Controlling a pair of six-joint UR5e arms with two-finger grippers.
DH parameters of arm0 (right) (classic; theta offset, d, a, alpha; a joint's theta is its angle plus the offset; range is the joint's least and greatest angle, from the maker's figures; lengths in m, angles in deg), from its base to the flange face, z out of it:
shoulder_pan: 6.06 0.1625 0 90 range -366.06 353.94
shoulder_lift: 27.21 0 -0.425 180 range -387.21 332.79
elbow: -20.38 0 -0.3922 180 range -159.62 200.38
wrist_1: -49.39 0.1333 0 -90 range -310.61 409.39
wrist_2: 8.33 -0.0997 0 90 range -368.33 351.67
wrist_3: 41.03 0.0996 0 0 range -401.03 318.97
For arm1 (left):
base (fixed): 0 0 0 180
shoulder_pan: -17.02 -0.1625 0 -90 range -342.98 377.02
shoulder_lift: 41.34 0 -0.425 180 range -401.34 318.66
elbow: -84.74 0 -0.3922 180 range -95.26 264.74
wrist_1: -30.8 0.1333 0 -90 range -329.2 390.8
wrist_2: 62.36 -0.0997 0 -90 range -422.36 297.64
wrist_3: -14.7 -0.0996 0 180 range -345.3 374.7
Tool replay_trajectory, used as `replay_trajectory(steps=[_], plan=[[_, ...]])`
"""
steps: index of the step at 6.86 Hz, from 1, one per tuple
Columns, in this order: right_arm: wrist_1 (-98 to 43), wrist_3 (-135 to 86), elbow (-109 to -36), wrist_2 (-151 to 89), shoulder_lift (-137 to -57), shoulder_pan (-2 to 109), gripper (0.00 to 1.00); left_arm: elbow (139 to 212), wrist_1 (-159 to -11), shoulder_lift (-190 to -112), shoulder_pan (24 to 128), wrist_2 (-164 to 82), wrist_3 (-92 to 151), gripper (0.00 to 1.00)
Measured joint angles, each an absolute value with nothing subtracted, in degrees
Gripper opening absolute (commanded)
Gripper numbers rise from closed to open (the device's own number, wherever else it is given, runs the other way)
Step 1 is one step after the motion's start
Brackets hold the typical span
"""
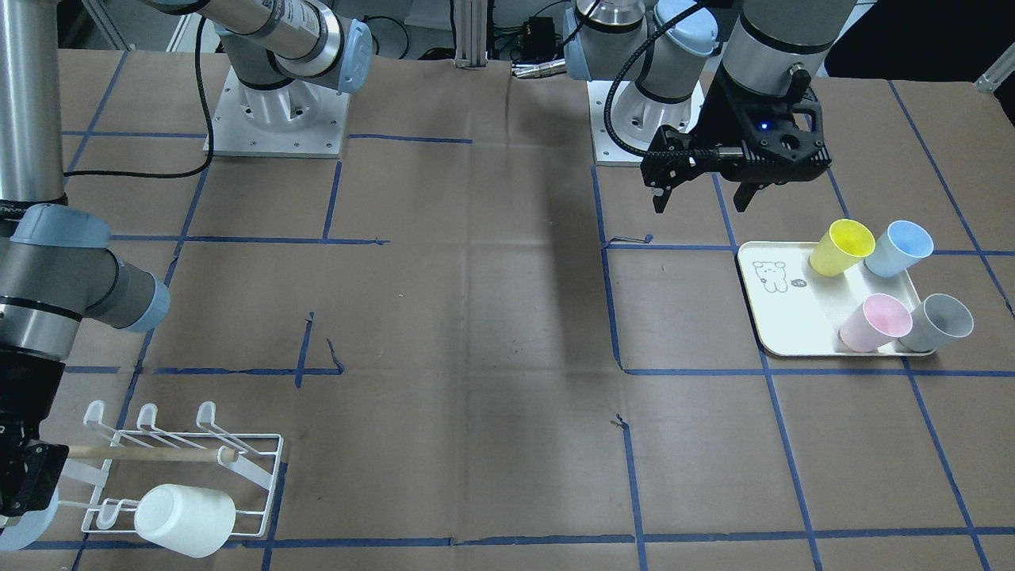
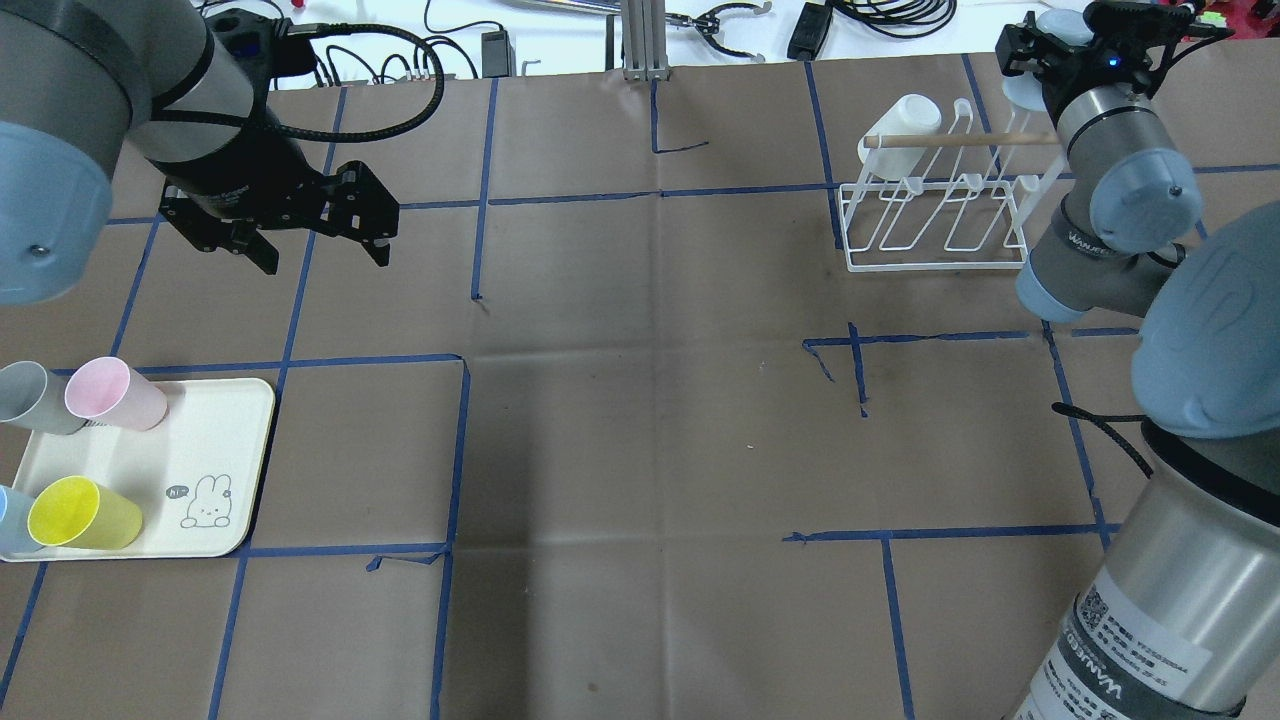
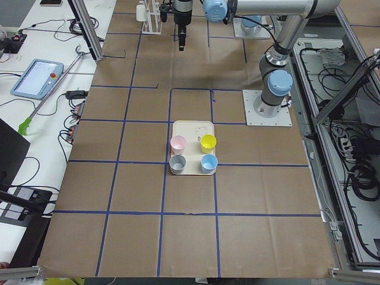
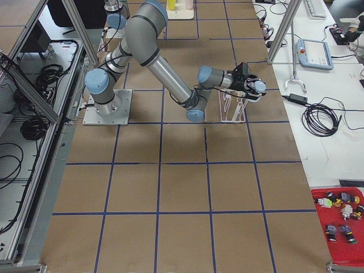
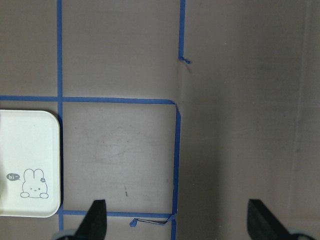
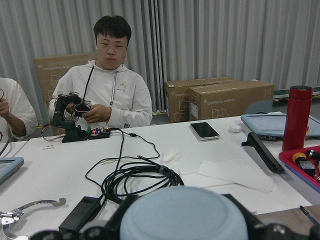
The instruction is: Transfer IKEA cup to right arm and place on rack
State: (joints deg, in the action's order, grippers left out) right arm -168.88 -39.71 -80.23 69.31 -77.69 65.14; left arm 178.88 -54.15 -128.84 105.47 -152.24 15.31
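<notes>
My right gripper [image 2: 1028, 70] is shut on a pale blue cup [image 2: 1022, 93], which it holds beside the far right end of the white wire rack [image 2: 940, 225], by the wooden dowel handle [image 2: 960, 140]. The cup's base fills the bottom of the right wrist view [image 6: 182, 215]. It also shows in the front view [image 1: 36, 519] at the rack's end. A white cup [image 2: 905, 120] hangs on the rack's far left prong. My left gripper [image 2: 310, 245] is open and empty, above the table beyond the tray; its fingertips [image 5: 97, 220] frame bare paper.
A cream tray [image 2: 215, 420] with a bunny drawing sits at the near left. On it lie a pink cup [image 2: 115, 393], a yellow cup [image 2: 85, 512], a grey cup [image 2: 30, 397] and a blue cup [image 1: 898, 247]. Brown paper with blue tape lines covers the table.
</notes>
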Motion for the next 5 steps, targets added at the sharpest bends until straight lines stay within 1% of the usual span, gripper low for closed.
replay_trajectory(steps=[3, 4, 5], plan=[[-169.16, -39.86, -81.04, 69.66, -76.83, 65.22, 0.18, 176.63, -53.89, -130.76, 105.52, -151.97, 15.65, 1.0], [-169.15, -39.88, -81.62, 69.75, -76.8, 65.27, 0.22, 175.05, -54.03, -132.14, 105.59, -152.11, 15.66, 1.0], [-169.15, -39.89, -82.03, 69.81, -76.78, 65.3, 0.38, 174.29, -54.18, -132.96, 105.67, -152.2, 15.67, 1.0]])
